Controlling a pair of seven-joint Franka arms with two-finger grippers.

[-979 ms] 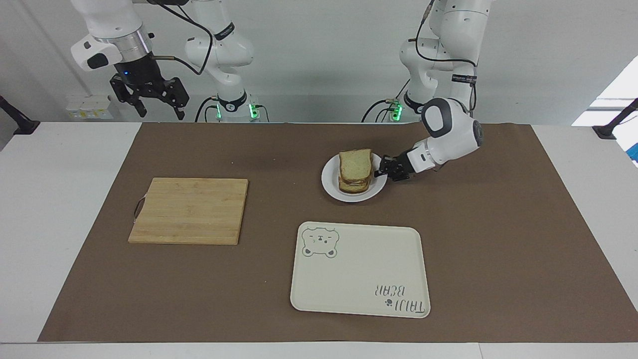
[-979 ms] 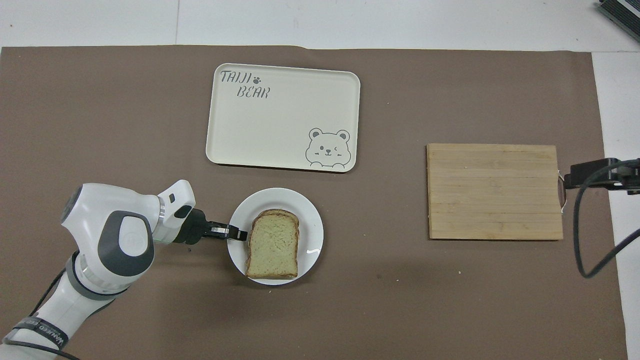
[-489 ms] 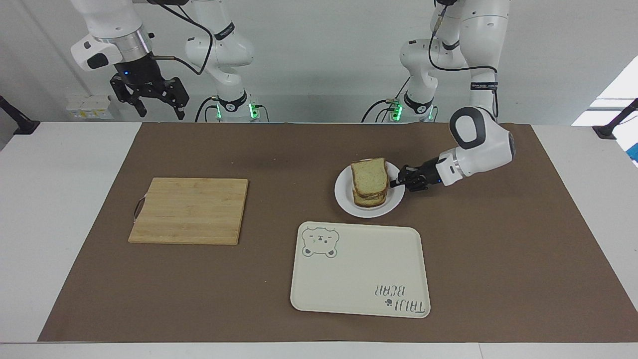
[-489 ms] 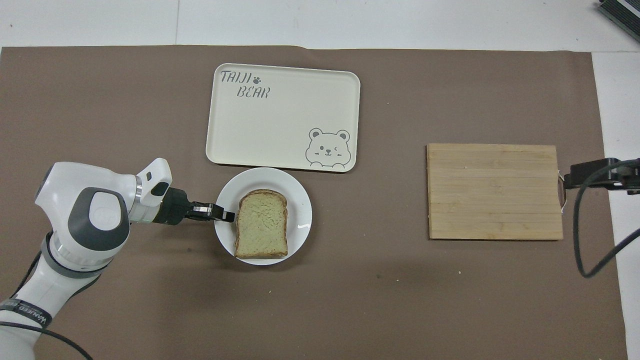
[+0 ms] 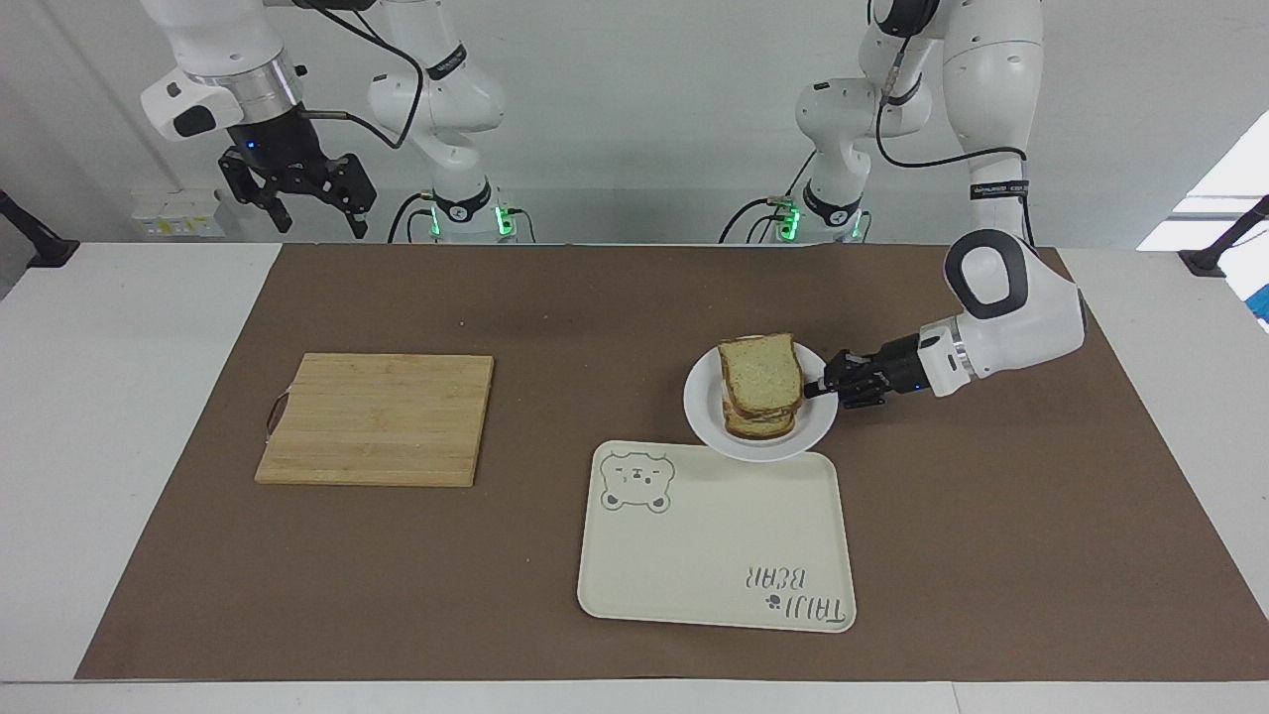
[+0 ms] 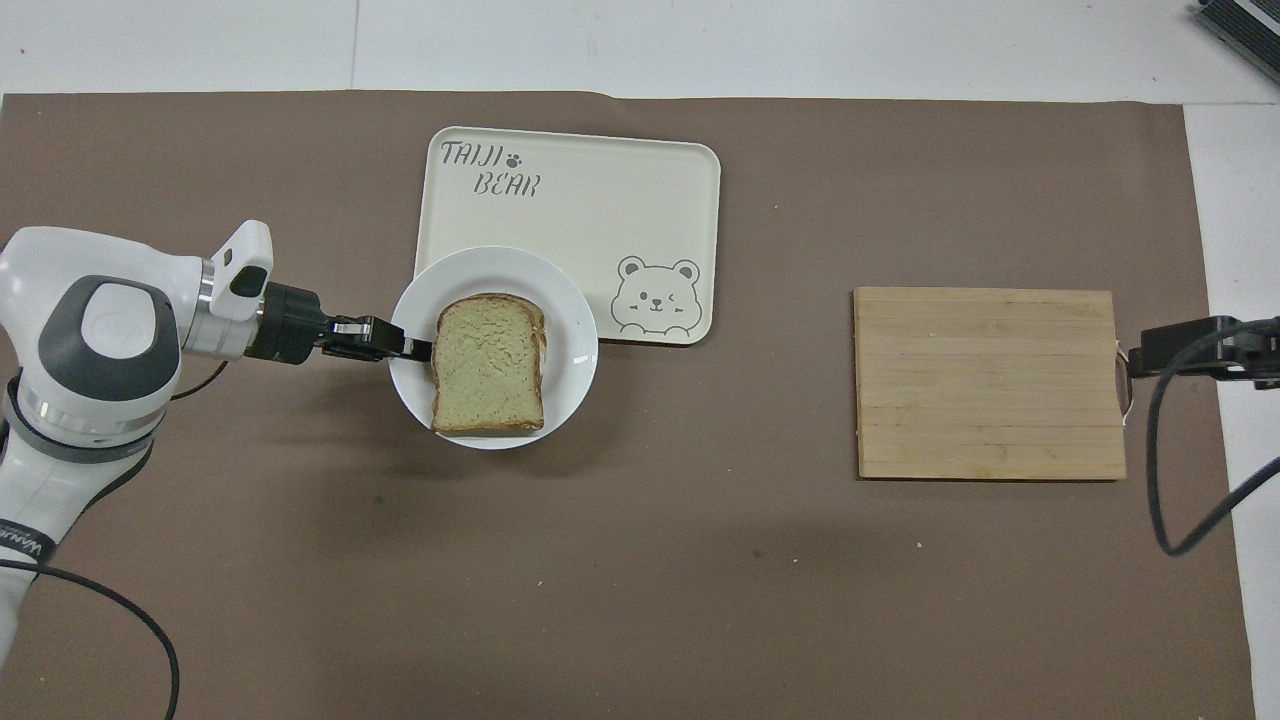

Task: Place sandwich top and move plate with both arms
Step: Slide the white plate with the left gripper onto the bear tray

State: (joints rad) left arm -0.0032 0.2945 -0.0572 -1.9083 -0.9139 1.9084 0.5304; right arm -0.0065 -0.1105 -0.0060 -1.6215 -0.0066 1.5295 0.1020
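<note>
Left gripper (image 5: 819,387) clamps rim of white plate (image 5: 706,416) at edge toward left arm's end, fingers pinched tight so plate rides with arm. Plate overlaps tray (image 5: 714,555) edge nearest robots, whether lifted or resting there unclear; likely headed onto tray. Sandwich top (image 5: 761,371) sits on stacked sandwich, centred on plate, slightly askew; placing step looks done. Side grip on rim keeps fingers clear of bread. Right gripper (image 5: 309,203) waits high with jaws spread, above table's edge near cutting board (image 5: 377,418), holding nothing.
</note>
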